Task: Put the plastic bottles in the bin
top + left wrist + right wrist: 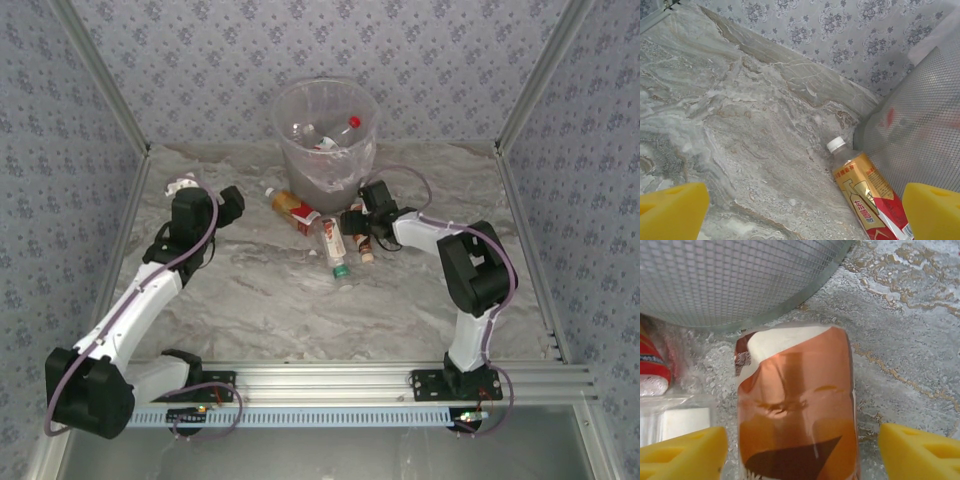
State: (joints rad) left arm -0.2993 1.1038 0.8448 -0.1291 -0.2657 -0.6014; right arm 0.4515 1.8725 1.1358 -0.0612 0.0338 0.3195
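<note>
Right gripper [801, 452] wide open, brown bottle [795, 405] centred between fingers. Bottle's long axis runs toward bin [740, 280], far end just beside bin base. Left gripper [802, 212] wide, farther from bin.

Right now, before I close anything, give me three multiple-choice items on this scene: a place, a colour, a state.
1. Where is the clear plastic bottle with the gold-and-red label and white cap?
A. On the marble table beside the round grey mesh bin
B. Inside the bin
C. Held in the air

2. What colour is the cap of the clear plastic bottle nearest the table's near edge?
A. Black
B. Green
C. Red

3. How is the right tool?
A. Shut on nothing
B. Lifting a bottle over the bin
C. Open, yellow fingers either side of the copper-labelled plastic bottle

Answers: 1 A, the left wrist view shows it lying by the mesh wall; 2 B, the top view shows green at its end; 3 C, a gap shows beside each finger.
</note>
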